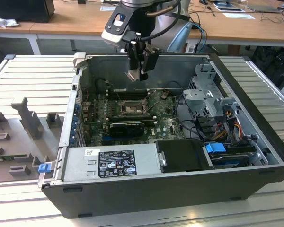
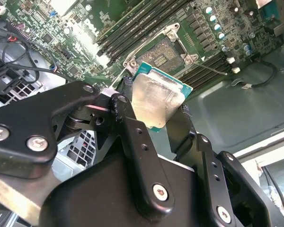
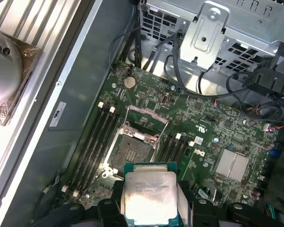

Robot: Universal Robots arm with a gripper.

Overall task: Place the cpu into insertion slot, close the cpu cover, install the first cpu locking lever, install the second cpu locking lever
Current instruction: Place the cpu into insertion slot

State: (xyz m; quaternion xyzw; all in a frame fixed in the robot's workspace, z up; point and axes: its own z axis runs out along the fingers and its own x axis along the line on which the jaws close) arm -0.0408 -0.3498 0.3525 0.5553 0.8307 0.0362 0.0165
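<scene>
The pincer (image 2: pixel 155 108) is pinching the cpu (image 2: pixel 156 92) by two opposite edges, one black finger on each side, with the pale metal face showing in both wrist views. In the exterior view the pincer (image 1: pixel 141 71) hangs above the open computer case (image 1: pixel 255 156), over the far part of the motherboard (image 3: pixel 213 137) and clear of it.

The insertion slot (image 3: pixel 132 152) lies below the cpu and a little ahead of it, bare and grey in its black frame, with memory slots (image 3: pixel 92 142) on either side. The cpu cover (image 3: pixel 147 113) seems to be tipped open at the slot's far edge. A thin locking lever (image 2: pixel 210 69) looks swung out beside the socket, so none of the closing steps appears done.

I judge the first step to be in hand: the cpu is carried but not yet seated. Seating it calls for squaring its edges to the slot's frame, centring it over the grey field, and coming down level and gently.
</scene>
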